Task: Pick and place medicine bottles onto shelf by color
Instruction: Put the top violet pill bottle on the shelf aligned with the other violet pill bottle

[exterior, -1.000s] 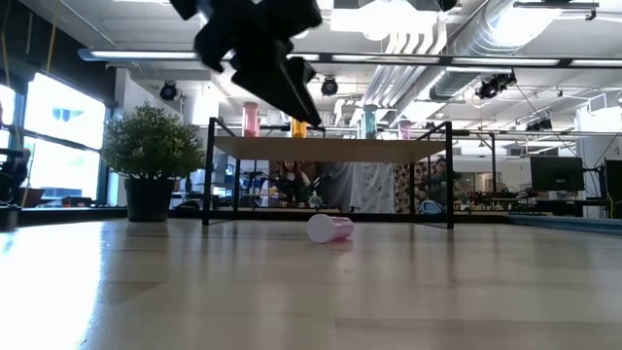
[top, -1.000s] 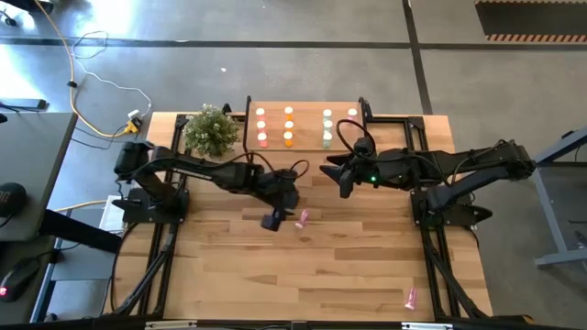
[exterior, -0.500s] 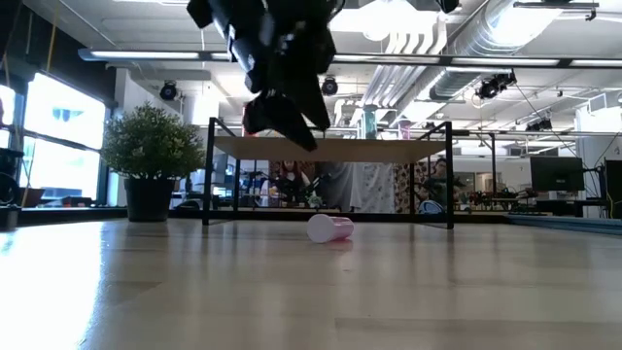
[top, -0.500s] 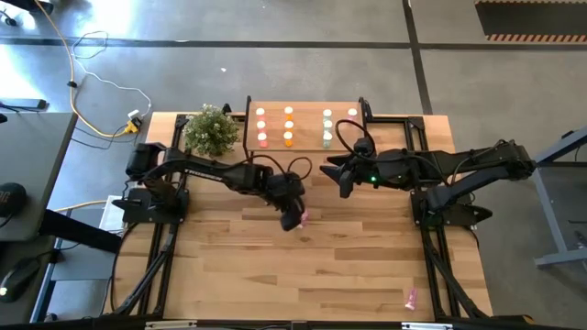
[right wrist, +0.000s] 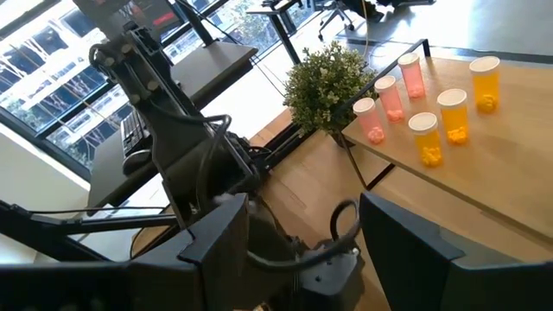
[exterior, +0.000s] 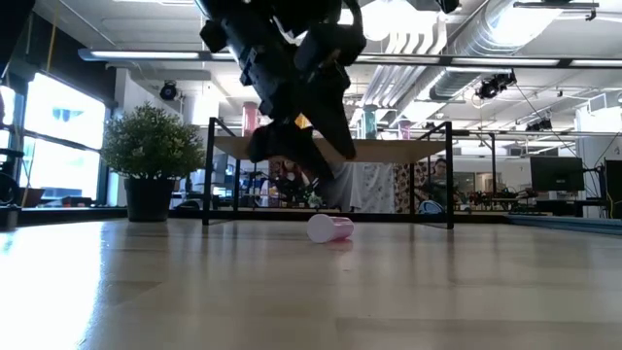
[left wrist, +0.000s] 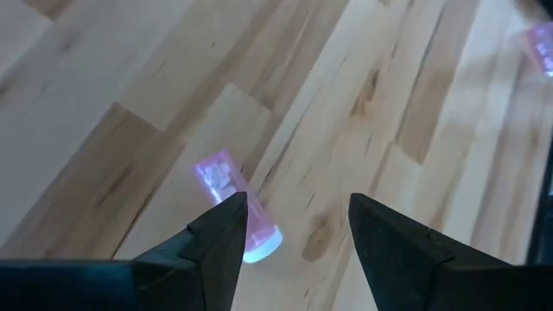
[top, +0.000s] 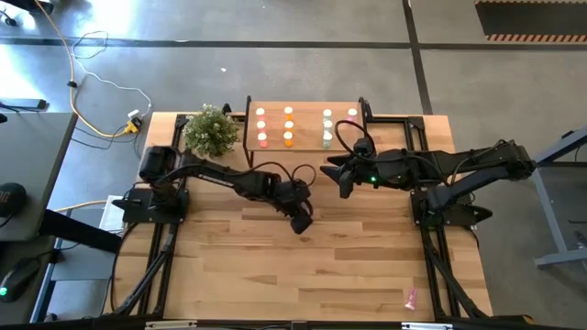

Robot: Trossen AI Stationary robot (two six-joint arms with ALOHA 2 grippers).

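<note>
From where I stand, the left gripper (top: 301, 223) hangs over the middle of the table (top: 275, 284), its fingers (left wrist: 220, 246) spread apart and holding nothing. A pink bottle (left wrist: 235, 210) lies on its side on the planks right under it, one fingertip just above the capped end; the gap between the fingers stands to one side of the bottle, over bare wood. In the low view the gripper sits above the bottle (exterior: 329, 228) and does not touch it.

A second pink bottle (top: 411, 296) lies well apart, close to the table's near edge on the right side, just beside the dark frame rail (top: 445, 289).

The shelf (top: 305, 108) stands at the far edge of the table, between the potted plant (top: 212, 129) and the right arm's side. On it the bottles stand upright in rows: pink ones (right wrist: 386, 98) nearest the plant, orange ones (right wrist: 448, 114) next, then pale green ones (top: 326, 127), with one bottle (top: 352, 114) alone in the last row. The front part of the shelf top is bare only in that last row.

The right gripper (top: 327, 174) waits in the air just in front of the shelf, its fingers parted and empty, pointing toward the left arm.

A wide stretch of bare wood runs from the middle to the near edge.
</note>
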